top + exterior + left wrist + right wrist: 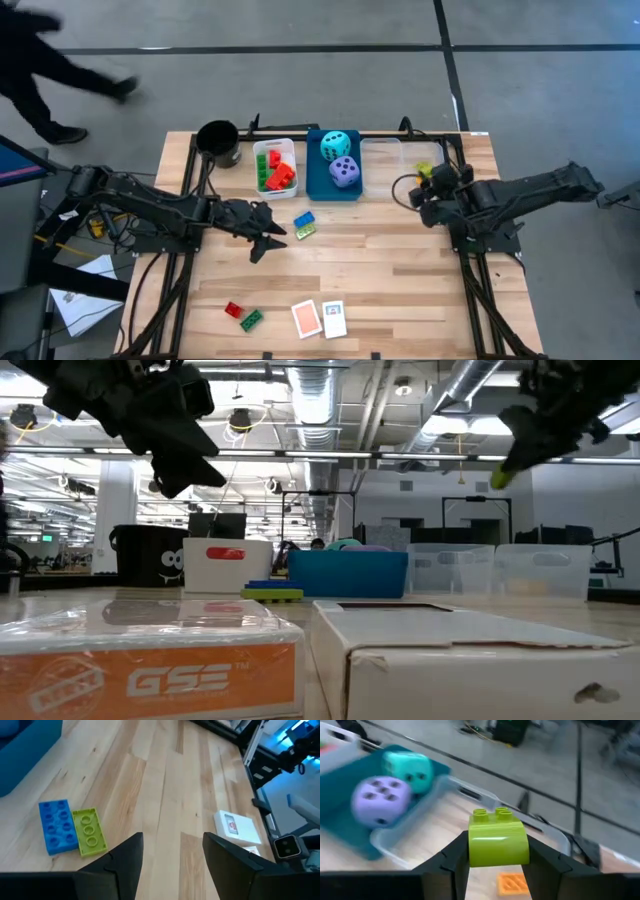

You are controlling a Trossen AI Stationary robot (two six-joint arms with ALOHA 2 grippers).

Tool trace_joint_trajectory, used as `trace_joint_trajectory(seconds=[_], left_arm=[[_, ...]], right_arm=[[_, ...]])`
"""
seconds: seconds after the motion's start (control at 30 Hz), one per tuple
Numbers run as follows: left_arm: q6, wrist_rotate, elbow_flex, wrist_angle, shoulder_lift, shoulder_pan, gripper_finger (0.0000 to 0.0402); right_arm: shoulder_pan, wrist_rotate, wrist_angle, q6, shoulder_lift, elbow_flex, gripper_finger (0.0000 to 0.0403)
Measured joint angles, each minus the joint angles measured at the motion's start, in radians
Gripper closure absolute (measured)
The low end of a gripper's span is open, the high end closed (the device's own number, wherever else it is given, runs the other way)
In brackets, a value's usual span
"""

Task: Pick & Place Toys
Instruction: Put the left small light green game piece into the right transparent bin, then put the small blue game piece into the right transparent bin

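Right pincer (499, 865) is clamped on a yellow-green brick (498, 837), held in the air over the clear bin (385, 152) near the counter's back right corner. An orange brick (512, 882) already lies below it.

Risks:
- The grip looks to sit on the brick's lower sides only. If it tilts or slips before release, it could land on the bin rim and bounce onto the counter (400, 270).
- Releasing short drops it beside the blue bin (315, 180) holding the cyan die (335, 144) and purple die (344, 172).

Left pincer (172, 865) has jaws apart, empty, hovering mid-counter near the blue brick (55, 826) and green brick (90, 831), which lie touching side by side. Closing on one could nudge or drag the other.

Still out: red brick (233, 310) and dark green brick (251, 319) near the front edge, plus two small boxes.

Writing: low view shows "GSE" on the orange box's edge. The black cup (218, 141) carries a face graphic. Other labels are unreadable.
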Motion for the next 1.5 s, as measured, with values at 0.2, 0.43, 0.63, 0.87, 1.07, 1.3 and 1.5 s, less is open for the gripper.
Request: trace_joint_trajectory(seconds=[0.2, 0.43, 0.63, 0.87, 1.07, 1.3, 1.5], left_arm=[[0.005, -0.002, 0.0, 0.051, -0.015, 0.0, 0.0203], [0.006, -0.002, 0.0, 0.143, -0.021, 0.0, 0.0203], [0.006, -0.002, 0.0, 0.25, -0.021, 0.0, 0.0202], [0.006, -0.002, 0.0, 0.285, -0.021, 0.0, 0.0201], [0.006, -0.028, 0.001, 0.297, 0.015, -0.006, 0.0205], [0.003, -0.137, 0.0, 0.368, 0.15, -0.041, 0.0217], [0.007, -0.257, 0.0, 0.501, 0.271, -0.058, 0.0227]], right_arm=[[-0.122, -0.05, 0.002, 0.032, -0.048, -0.096, 0.0251], [-0.247, -0.128, 0.038, 0.03, -0.045, -0.19, 0.0236], [-0.252, -0.164, 0.144, -0.068, -0.042, -0.197, 0.0212], [-0.223, -0.202, 0.29, -0.184, -0.043, -0.197, 0.0172], [-0.05, -0.292, 0.634, -0.439, -0.032, -0.197, 0.0163], [0.174, -0.296, 1.024, -0.679, 0.079, -0.197, 0.0163], [0.268, -0.308, 1.204, -0.67, 0.229, -0.197, 0.0163]])
